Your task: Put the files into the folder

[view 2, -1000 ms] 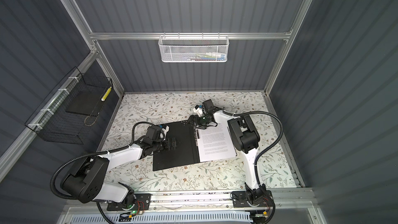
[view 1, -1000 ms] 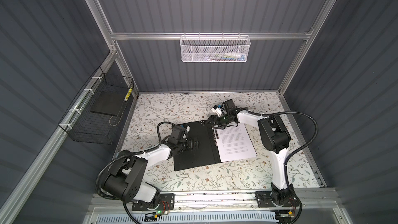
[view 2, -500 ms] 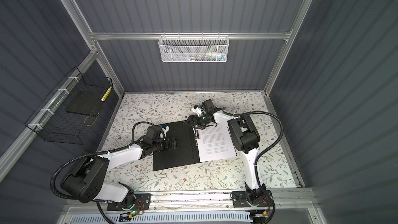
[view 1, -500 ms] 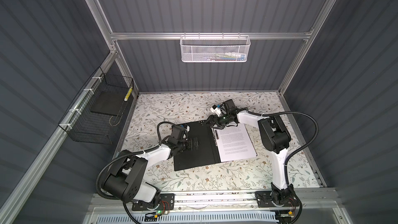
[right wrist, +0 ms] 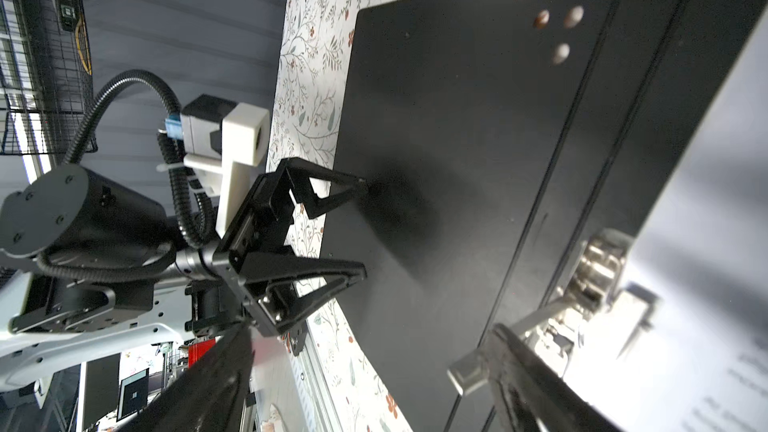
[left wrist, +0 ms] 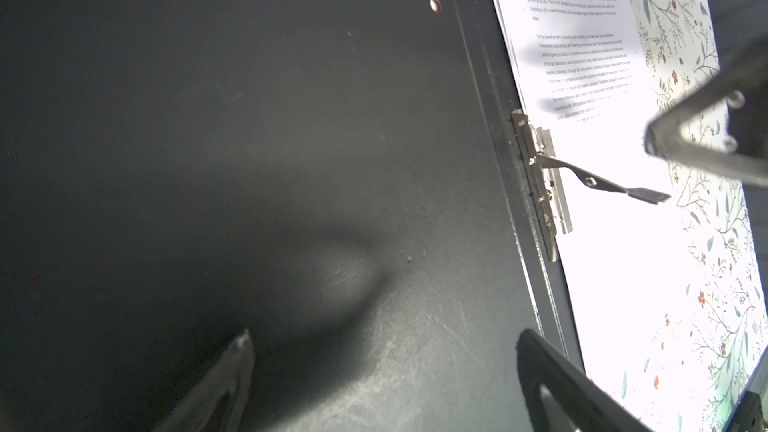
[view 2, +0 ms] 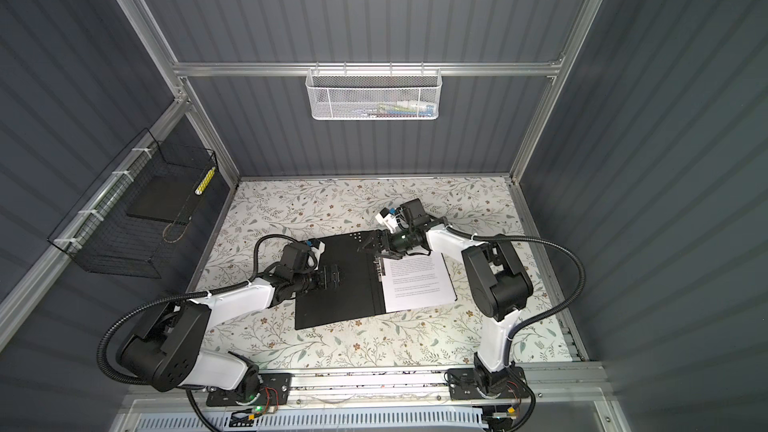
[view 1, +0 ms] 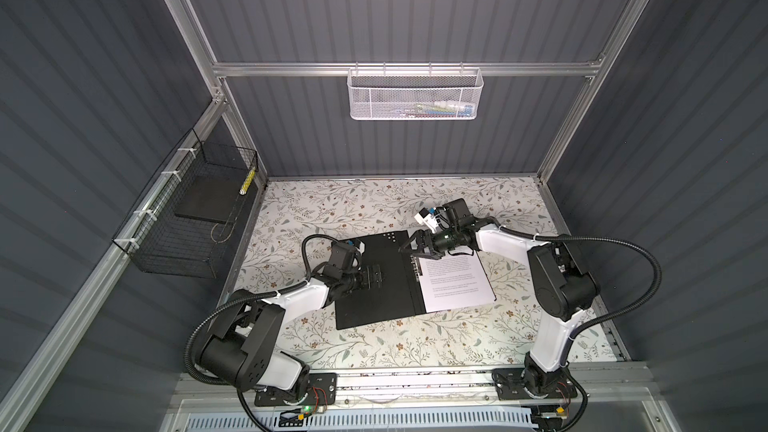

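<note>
Left end effector (view 1: 376, 277) standing open, tips resting on folder (view 1: 374, 305) beneath | right end effector (view 1: 415, 252) gaping wide, hovering over clip (left wrist: 540, 184), possibly touching it | files (view 1: 457, 284) lying just beside.

You have on hand: folder (view 1: 374, 309), black inside, pale dots at one corner; files (view 1: 457, 288), white with small black print; spine clip (left wrist: 544, 201), silver; tabletop (view 1: 332, 205), cream, sprigged with grey-green leaves and rust-red flowers; white mesh basket (view 1: 415, 93); black wire basket (view 1: 183, 238); walls (view 1: 415, 14), dark grey.
</note>
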Motion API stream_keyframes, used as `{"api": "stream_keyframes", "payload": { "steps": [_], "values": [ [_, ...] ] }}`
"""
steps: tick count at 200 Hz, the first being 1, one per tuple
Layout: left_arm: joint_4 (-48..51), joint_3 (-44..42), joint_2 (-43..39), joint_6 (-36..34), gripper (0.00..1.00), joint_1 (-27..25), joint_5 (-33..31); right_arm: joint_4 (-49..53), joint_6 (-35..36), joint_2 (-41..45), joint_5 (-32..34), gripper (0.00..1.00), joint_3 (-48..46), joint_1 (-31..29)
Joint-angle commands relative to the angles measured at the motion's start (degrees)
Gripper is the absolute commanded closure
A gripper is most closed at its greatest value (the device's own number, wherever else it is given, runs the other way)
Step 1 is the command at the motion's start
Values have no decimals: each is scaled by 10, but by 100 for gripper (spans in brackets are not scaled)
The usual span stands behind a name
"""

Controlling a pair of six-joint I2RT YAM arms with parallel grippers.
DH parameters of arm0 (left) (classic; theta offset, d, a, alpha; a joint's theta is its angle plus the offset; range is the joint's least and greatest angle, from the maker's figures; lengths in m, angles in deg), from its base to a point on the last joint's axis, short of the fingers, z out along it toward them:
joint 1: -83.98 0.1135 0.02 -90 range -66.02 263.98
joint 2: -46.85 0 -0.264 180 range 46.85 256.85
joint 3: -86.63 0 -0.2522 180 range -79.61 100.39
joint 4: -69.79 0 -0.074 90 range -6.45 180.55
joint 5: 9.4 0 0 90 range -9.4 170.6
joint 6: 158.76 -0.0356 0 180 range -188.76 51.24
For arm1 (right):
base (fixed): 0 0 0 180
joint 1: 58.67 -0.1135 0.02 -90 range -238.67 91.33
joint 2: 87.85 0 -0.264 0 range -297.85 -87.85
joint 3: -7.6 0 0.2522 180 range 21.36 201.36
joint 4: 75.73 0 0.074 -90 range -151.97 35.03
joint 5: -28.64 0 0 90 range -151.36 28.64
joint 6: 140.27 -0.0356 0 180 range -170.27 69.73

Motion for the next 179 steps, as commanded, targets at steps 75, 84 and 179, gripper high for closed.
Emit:
{"api": "stream_keyframes", "payload": {
  "steps": [75, 84, 179],
  "values": [
    [39, -34, -3, 15, 0, 7, -14, 68, -26, 116, 187, 1, -19, 1],
    [39, -34, -4, 14, 0, 7, -16, 56, -44, 135, 214, 1, -36, 7],
    [16, -41, 0, 15, 0, 7, 5, 8, -151, 271, 255, 1, -152, 112]
  ]
}}
